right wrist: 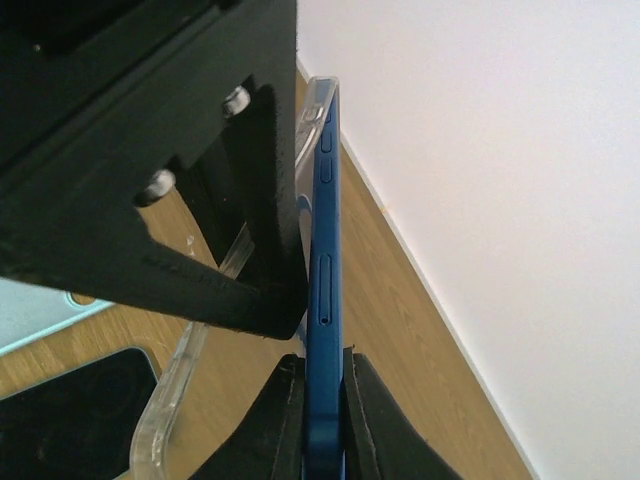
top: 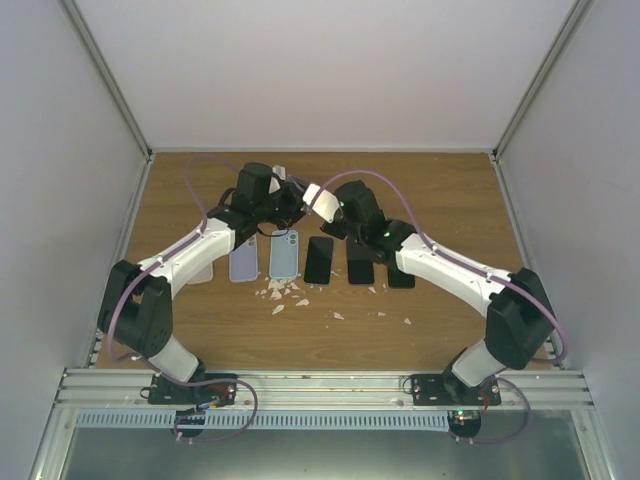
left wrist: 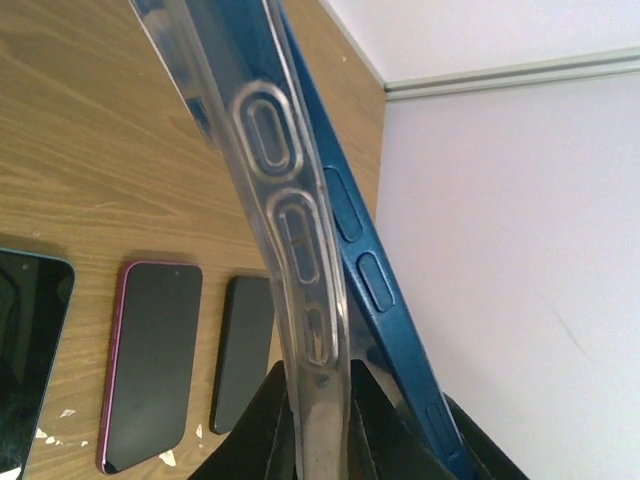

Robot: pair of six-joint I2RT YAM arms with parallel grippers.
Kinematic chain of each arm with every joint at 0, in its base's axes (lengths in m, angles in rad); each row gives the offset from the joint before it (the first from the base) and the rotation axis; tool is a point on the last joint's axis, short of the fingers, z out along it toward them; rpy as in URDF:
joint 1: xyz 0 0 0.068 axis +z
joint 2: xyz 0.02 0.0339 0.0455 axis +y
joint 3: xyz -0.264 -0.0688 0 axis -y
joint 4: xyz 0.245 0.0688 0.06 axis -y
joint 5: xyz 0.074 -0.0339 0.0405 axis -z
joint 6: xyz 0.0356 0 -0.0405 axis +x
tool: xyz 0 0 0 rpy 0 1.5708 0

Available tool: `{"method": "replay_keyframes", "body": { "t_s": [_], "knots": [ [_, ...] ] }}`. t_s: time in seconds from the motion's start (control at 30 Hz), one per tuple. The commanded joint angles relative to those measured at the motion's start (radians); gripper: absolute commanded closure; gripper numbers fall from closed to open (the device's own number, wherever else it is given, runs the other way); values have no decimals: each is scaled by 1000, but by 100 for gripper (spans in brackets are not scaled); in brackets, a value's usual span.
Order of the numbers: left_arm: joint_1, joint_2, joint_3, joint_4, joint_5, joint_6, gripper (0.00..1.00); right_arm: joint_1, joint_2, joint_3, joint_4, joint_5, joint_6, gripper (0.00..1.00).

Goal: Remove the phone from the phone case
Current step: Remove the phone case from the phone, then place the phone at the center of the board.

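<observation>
A blue phone (right wrist: pixel 325 290) and its clear case (left wrist: pixel 290 230) are held in the air above the back of the table between both grippers. My left gripper (left wrist: pixel 320 420) is shut on the clear case's edge. The blue phone (left wrist: pixel 372 275) leans away from the case on the right, partly peeled out. My right gripper (right wrist: pixel 323 400) is shut on the phone's thin edge. The case (right wrist: pixel 175 400) bows away to the left there. In the top view the pair shows as a thin dark sliver between the left gripper (top: pixel 290 203) and the right gripper (top: pixel 340 212).
A row of phones lies on the wooden table (top: pixel 440 200) below the grippers: lavender (top: pixel 243 262), light blue (top: pixel 284 253), black ones (top: pixel 319 259) (top: pixel 360 264). White scraps (top: pixel 285 292) lie in front. The white back wall is close behind.
</observation>
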Motion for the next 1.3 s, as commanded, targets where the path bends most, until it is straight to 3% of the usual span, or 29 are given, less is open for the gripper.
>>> {"method": "replay_keyframes", "body": {
  "t_s": [0.0, 0.37, 0.6, 1.0, 1.27],
  "knots": [
    [42, -36, -31, -19, -21, 98, 100, -27, -58, 131, -34, -18, 56, 99],
    [78, -23, -46, -55, -106, 148, 100, -138, -123, 310, -304, -278, 227, 100],
    [81, 6, -37, -53, -116, 160, 100, -266, -202, 314, -383, -430, 302, 100],
    [85, -9, -12, -54, -114, 175, 100, -547, -485, -58, -362, -325, 160, 100],
    [88, 0, 10, -58, -106, 183, 100, -684, -579, -218, -398, -323, 75, 100]
  ]
}}
